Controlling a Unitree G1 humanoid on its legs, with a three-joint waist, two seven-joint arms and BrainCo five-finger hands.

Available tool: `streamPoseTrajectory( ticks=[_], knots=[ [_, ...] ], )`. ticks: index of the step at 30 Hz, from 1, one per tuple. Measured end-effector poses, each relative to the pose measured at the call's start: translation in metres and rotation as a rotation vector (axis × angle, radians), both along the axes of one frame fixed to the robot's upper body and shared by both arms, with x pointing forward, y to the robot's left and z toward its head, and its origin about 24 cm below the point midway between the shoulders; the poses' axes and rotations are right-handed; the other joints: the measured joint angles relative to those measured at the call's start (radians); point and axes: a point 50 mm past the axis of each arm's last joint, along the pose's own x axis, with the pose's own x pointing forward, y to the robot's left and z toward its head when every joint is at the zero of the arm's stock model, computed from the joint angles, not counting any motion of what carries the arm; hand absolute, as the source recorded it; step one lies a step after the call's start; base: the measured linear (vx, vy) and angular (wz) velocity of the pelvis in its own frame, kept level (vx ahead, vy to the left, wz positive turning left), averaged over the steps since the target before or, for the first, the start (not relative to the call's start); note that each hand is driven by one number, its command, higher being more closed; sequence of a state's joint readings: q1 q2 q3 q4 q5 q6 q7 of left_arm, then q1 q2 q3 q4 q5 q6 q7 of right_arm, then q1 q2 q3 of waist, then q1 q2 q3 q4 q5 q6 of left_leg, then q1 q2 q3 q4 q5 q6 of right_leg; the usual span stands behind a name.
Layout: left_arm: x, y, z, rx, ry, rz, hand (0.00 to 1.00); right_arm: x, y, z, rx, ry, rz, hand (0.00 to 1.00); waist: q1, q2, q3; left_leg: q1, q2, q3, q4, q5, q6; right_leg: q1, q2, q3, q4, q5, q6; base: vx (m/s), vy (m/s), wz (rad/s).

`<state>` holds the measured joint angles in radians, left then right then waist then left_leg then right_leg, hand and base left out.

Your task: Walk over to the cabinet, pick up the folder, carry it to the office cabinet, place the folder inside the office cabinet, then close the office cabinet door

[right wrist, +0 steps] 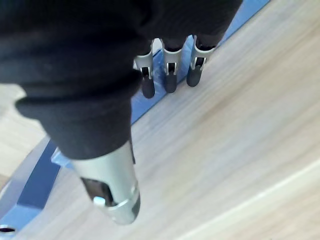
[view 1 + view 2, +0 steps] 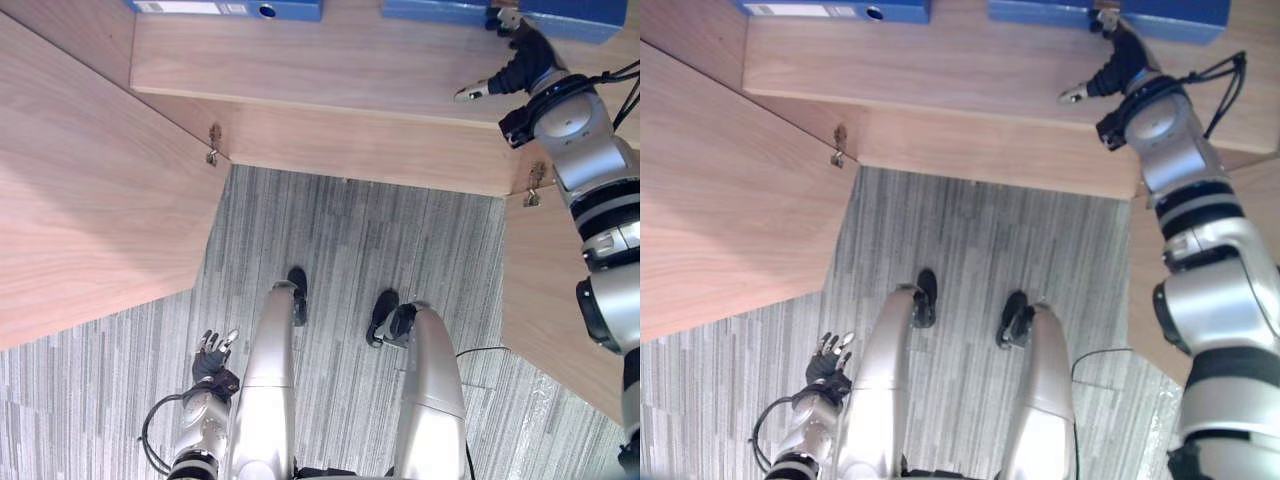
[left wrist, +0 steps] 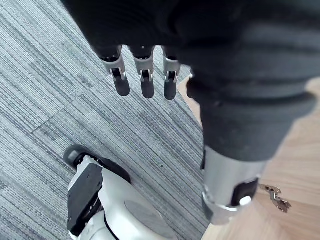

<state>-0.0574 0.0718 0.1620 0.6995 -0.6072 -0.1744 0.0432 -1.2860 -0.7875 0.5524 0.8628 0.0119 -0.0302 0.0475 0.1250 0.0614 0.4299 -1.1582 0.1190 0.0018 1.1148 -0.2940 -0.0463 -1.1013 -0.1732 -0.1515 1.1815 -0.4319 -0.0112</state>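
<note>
Placing, likely: right robot hand [image 2: 518, 62], fingers straight, meets the folder [image 2: 580, 18] at the shelf [image 2: 330, 60] back edge; next, withdraw and close the door [image 2: 90, 180].

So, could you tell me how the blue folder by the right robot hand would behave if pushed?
The folder looks like a rigid board binder, so it should stay stiff. On the smooth wooden shelf it would probably slide easily. The right robot hand reaches it with straight fingers, so it may skate away rather than be gripped.

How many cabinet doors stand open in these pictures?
2. The left door stands swung out on the robot's left; the right door on its right, partly behind the arm.
</note>
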Motion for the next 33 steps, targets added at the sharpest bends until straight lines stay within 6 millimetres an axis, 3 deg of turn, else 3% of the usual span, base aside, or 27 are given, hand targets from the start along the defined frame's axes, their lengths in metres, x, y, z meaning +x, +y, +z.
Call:
streamPoseTrajectory(
  ticks=[7, 11, 18, 24, 25, 26, 27, 30, 33],
  knots=[
    [-0.002, 0.0, -0.001, -0.006, -0.002, -0.01, 0.0, -0.001, 0.008, -0.032, -0.14, 0.105, 0.063, 0.0, -0.006, -0.008, 0.004, 0.103, 0.02, 0.035, -0.088, 0.003, -0.002, 0.082, 0.023, 0.015, -0.093, 0.024, 0.011, 0.05, 0.057, -0.13],
    [-0.005, -0.002, -0.005, -0.017, 0.013, -0.014, 0.0, 0.003, 0.025, -0.064, -0.273, 0.155, 0.074, 0.0, -0.005, -0.016, 0.008, 0.212, 0.035, 0.072, -0.191, 0.014, 0.0, 0.175, 0.036, 0.019, -0.204, 0.062, 0.01, 0.09, 0.07, -0.2],
    [-0.018, -0.001, -0.013, -0.015, 0.054, -0.016, 0.0, -0.001, 0.037, -0.128, -0.293, 0.298, 0.112, 0.0, -0.01, -0.041, -0.001, 0.41, 0.024, 0.119, -0.403, 0.064, 0.005, 0.36, 0.039, 0.008, -0.423, 0.131, 0.023, 0.12, 0.068, -0.07],
    [-0.025, -0.01, -0.02, 0.014, 0.099, -0.091, 0.0, -0.02, 0.062, -0.217, -0.254, 0.539, 0.176, 0.0, -0.006, -0.075, -0.027, 0.659, -0.001, 0.153, -0.692, 0.165, -0.003, 0.59, 0.051, -0.021, -0.676, 0.217, 0.025, 0.15, 0.041, -0.01],
    [-0.025, -0.013, -0.02, 0.023, 0.101, -0.112, 0.0, -0.031, 0.063, -0.246, -0.23, 0.643, 0.181, 0.0, -0.003, -0.077, -0.033, 0.701, -0.007, 0.153, -0.746, 0.183, -0.006, 0.63, 0.052, -0.031, -0.718, 0.228, 0.026, 0.13, 0.011, 0.08],
    [-0.025, -0.015, -0.02, 0.033, 0.105, -0.129, 0.0, -0.039, 0.063, -0.263, -0.216, 0.701, 0.18, 0.0, 0.0, -0.078, -0.038, 0.72, -0.01, 0.152, -0.772, 0.194, -0.007, 0.647, 0.053, -0.035, -0.736, 0.232, 0.027, 0.19, 0.002, 0.16],
    [-0.025, -0.018, -0.021, 0.06, 0.115, -0.167, 0.0, -0.058, 0.064, -0.295, -0.183, 0.813, 0.183, 0.0, 0.005, -0.081, -0.048, 0.756, -0.019, 0.151, -0.826, 0.217, -0.012, 0.675, 0.053, -0.041, -0.767, 0.239, 0.029, 0.16, -0.007, 0.16],
    [-0.027, -0.019, -0.025, 0.117, 0.149, -0.217, 0.0, -0.106, 0.06, -0.357, -0.074, 1.034, 0.159, 0.0, -0.006, -0.08, -0.064, 0.849, -0.037, 0.137, -0.938, 0.266, -0.022, 0.759, 0.05, -0.064, -0.832, 0.248, 0.041, 0.16, -0.018, 0.22],
    [-0.034, -0.016, -0.032, 0.214, 0.221, -0.302, 0.0, -0.139, 0.042, -0.389, 0.176, 1.132, 0.001, 0.0, -0.026, -0.078, -0.134, 0.923, -0.037, 0.118, -1.02, 0.3, -0.025, 0.824, 0.064, -0.071, -0.883, 0.275, 0.052, 0.11, -0.02, 0.1]
  ],
)
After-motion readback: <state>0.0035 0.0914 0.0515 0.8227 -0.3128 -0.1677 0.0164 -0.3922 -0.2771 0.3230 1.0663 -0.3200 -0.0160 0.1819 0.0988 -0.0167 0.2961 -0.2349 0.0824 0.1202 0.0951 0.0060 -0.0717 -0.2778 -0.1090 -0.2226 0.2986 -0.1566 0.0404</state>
